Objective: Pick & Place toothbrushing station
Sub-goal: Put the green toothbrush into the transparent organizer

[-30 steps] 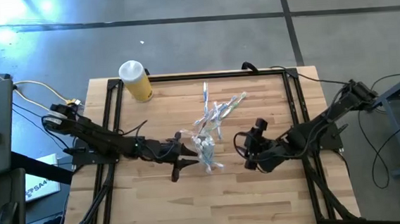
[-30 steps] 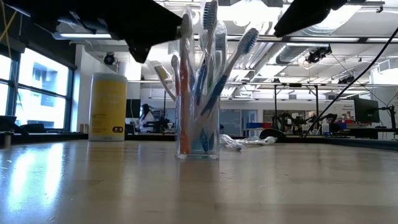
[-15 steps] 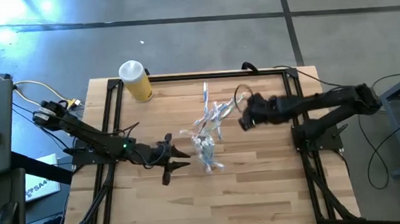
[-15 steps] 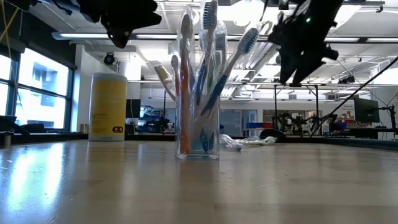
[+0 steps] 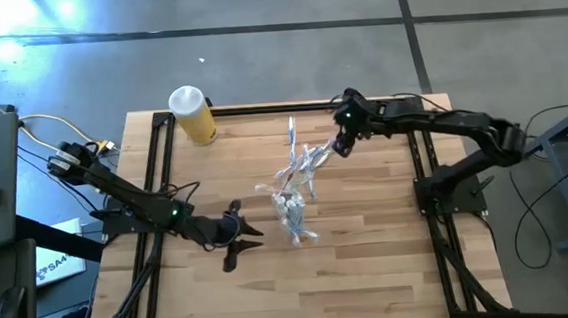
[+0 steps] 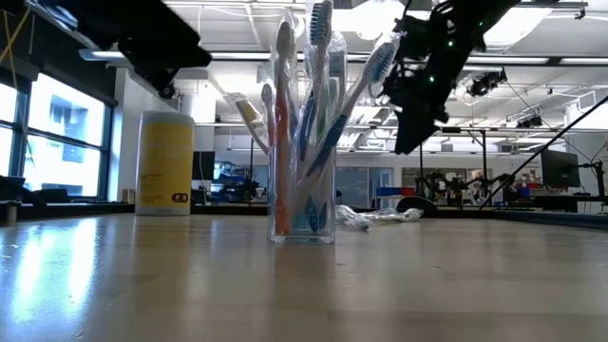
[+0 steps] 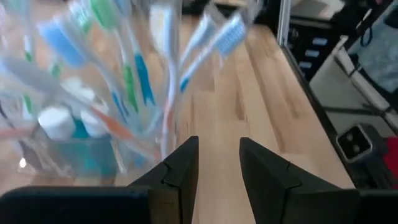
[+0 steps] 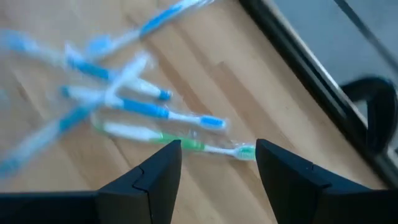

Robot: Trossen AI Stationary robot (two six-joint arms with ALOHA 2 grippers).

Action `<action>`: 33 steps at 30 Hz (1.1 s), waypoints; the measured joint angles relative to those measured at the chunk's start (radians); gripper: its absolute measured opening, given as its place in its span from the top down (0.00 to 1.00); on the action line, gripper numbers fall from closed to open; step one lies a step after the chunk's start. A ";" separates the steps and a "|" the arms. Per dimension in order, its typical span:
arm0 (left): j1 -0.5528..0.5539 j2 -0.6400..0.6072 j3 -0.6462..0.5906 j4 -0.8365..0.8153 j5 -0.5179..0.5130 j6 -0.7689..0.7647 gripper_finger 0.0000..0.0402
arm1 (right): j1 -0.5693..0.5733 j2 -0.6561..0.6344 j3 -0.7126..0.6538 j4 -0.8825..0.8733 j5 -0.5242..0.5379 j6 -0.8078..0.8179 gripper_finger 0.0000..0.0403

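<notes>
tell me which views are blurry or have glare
Left wrist view: the toothbrushes in the cup are smeared. Right wrist view: the loose toothbrushes on the wood are streaked. Low view: bright ceiling lights, sheen on the table. High view: glare on the floor top left.

My small clear plastic cup [image 6: 303,204] stands upright near the counter's [image 5: 372,273] middle, stuffed with thin wrapped toothbrushes [image 6: 318,57] fanning upward and teal white-capped tubes [image 7: 59,124], while more toothbrushes lie flat toward the counter's far edge.
</notes>
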 joint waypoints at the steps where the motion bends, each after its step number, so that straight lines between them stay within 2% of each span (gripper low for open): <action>1: -0.007 0.000 0.000 -0.012 0.000 -0.007 0.72 | -0.003 0.013 -0.001 -0.001 -0.005 -0.062 0.51; 6: -0.063 0.000 0.000 -0.031 0.003 -0.010 0.72 | -0.003 0.086 0.000 0.009 0.037 -0.253 0.51; 11: -0.104 0.000 0.000 -0.031 0.003 -0.001 0.72 | -0.003 0.173 0.000 0.005 0.046 -0.343 0.51; 19: -0.105 0.000 0.000 -0.038 0.004 0.000 0.72 | -0.003 0.335 0.000 0.008 0.107 -0.539 0.51; 24: -0.105 0.000 0.000 -0.037 -0.001 0.017 0.72 | -0.002 0.422 0.006 0.046 0.187 -0.648 0.51; 33: -0.105 0.000 0.000 -0.033 -0.006 0.028 0.72 | -0.002 0.452 0.002 0.149 0.227 -0.831 0.51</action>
